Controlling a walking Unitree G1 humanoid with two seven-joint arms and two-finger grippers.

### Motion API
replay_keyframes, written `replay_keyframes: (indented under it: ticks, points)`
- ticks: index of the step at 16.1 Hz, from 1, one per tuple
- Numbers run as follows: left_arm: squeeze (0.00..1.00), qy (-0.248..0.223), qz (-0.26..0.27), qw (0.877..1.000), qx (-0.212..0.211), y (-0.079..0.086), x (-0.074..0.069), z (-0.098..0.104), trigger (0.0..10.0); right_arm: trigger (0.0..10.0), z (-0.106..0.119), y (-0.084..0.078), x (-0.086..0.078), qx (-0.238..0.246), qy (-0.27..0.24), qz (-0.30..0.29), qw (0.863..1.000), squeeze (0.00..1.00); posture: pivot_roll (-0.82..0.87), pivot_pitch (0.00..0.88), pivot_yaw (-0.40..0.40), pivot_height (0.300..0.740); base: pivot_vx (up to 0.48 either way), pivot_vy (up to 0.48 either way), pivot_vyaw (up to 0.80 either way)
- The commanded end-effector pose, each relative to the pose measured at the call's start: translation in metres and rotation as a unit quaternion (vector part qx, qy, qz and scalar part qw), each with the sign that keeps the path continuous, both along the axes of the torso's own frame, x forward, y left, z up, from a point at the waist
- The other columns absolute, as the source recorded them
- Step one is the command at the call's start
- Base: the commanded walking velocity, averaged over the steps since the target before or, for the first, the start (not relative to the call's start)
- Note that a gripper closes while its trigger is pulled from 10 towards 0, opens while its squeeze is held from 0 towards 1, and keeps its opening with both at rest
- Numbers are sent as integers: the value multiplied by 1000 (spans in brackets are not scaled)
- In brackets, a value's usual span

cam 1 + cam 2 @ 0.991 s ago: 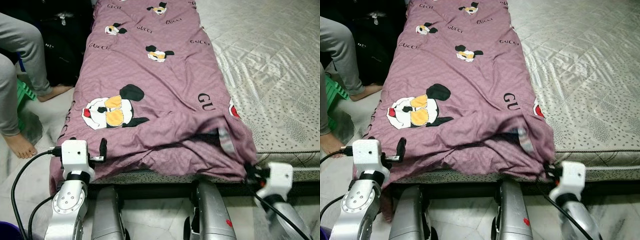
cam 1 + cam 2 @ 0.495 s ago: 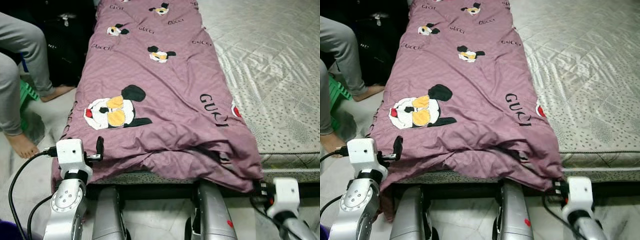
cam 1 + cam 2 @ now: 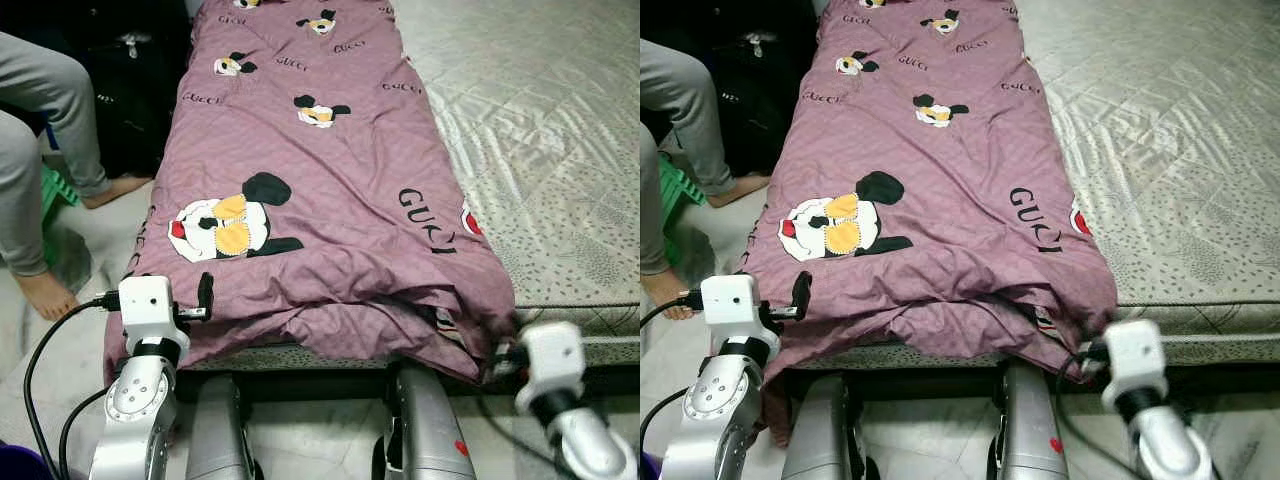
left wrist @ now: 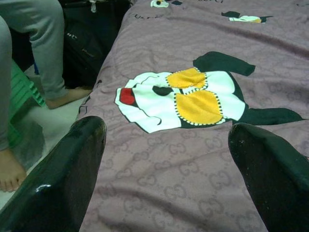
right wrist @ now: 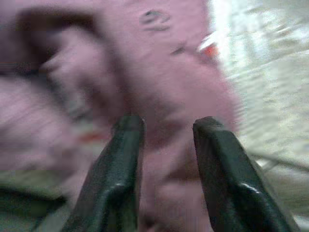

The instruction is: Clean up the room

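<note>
A purple blanket [image 3: 310,150] printed with cartoon figures lies lengthwise along the left side of the mattress [image 3: 540,130], its near end bunched in loose folds at the bed's front edge. My left gripper [image 3: 200,305] is open at the blanket's near left corner; in the left wrist view its fingers [image 4: 72,164] stand wide apart over the cloth [image 4: 193,159]. At the near right corner my right gripper [image 3: 497,356] is open. The blurred right wrist view shows purple cloth [image 5: 159,72] beyond its spread fingers [image 5: 120,164].
A person's grey-trousered legs [image 3: 40,110] and bare foot [image 3: 40,295] are on the floor at the left, beside a green stool [image 3: 55,190] and a black bag [image 3: 140,80]. The quilted mattress stretches to the right. My own legs [image 3: 215,430] stand against the bed front.
The blanket's near right corner, held up a second ago, has dropped and settled. My right gripper sank down to the right, then came back up to that corner. The left arm barely moved.
</note>
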State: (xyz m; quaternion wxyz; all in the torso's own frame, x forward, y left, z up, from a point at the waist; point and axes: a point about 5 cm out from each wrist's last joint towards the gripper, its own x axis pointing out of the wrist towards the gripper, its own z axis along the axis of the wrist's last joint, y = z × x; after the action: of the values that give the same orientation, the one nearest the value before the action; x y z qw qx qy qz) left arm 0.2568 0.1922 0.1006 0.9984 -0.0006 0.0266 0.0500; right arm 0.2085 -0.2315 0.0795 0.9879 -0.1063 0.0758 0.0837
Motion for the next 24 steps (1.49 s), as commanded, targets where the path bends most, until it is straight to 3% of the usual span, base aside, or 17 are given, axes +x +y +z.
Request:
replay_keyframes:
  ticks: [1, 4, 7, 9, 12, 13, 14, 16, 17, 18, 21, 22, 24]
  points:
    - [0, 11, 0, 1000, -4, 1, -3, -4, 10000, 10000, 2, 2, -1, 11, 13, 23, 1000, 1000, 12, 113, 61, 522, 0, 0, 0]
    - [0, 15, -7, 1000, -6, -1, -2, -6, 10000, 10000, 7, 6, 2, 34, 42, 67, 996, 1000, -2, 115, 66, 522, 0, 0, 0]
    - [0, 10, -12, 1000, -7, -4, 0, -4, 10000, 10000, 6, 17, 9, 21, 42, 57, 997, 1000, -2, 115, 66, 522, 0, 0, 0]
    - [0, 9, -13, 1000, -6, -2, 0, -3, 10000, 10000, 5, 32, 11, 41, 58, 67, 995, 1000, 6, 116, 68, 522, 0, 0, 0]
    - [0, 10, -12, 1000, -6, -2, 1, -4, 10000, 10000, 10, 41, 20, 66, 57, 58, 994, 980, 5, 117, 68, 522, 0, 0, 0]
    - [0, 9, -13, 1000, -7, -3, 2, -4, 10000, 10000, 14, 45, 28, 79, 48, 44, 995, 125, 3, 117, 67, 522, 0, 0, 0]
    - [0, 8, -15, 1000, -9, -6, 3, -3, 10000, 10000, 21, 52, 41, 93, 34, 23, 995, 0, 3, 115, 66, 522, 0, 0, 0]
    - [0, 7, -16, 1000, -11, -7, 4, -3, 10000, 10000, 25, 59, 49, 92, 25, 13, 995, 0, 8, 114, 64, 522, 0, 0, 0]
    - [0, 10, -7, 1000, -20, -5, 4, -3, 10000, 6353, 29, 56, 56, 85, 7, -24, 996, 0, 10, 114, 62, 522, 0, 0, 0]
    - [0, 12, 2, 999, -31, -4, 4, -3, 10000, 0, 30, 54, 60, 85, 0, -54, 995, 0, 10, 114, 62, 522, 0, 0, 0]
    - [0, 9, 8, 1000, -26, 2, 5, -1, 10000, 0, 31, 53, 67, 69, -2, -71, 995, 0, 20, 113, 59, 522, 0, 0, 0]
    - [0, 9, 10, 1000, -24, 3, 5, -1, 10000, 3843, 30, 53, 67, 56, 1, -68, 996, 0, 20, 113, 59, 522, 0, 0, 0]
    - [0, 8, 11, 1000, -22, 2, 6, -1, 10000, 10000, 26, 48, 59, 42, 16, -54, 998, 0, 16, 112, 57, 522, 0, 0, 0]
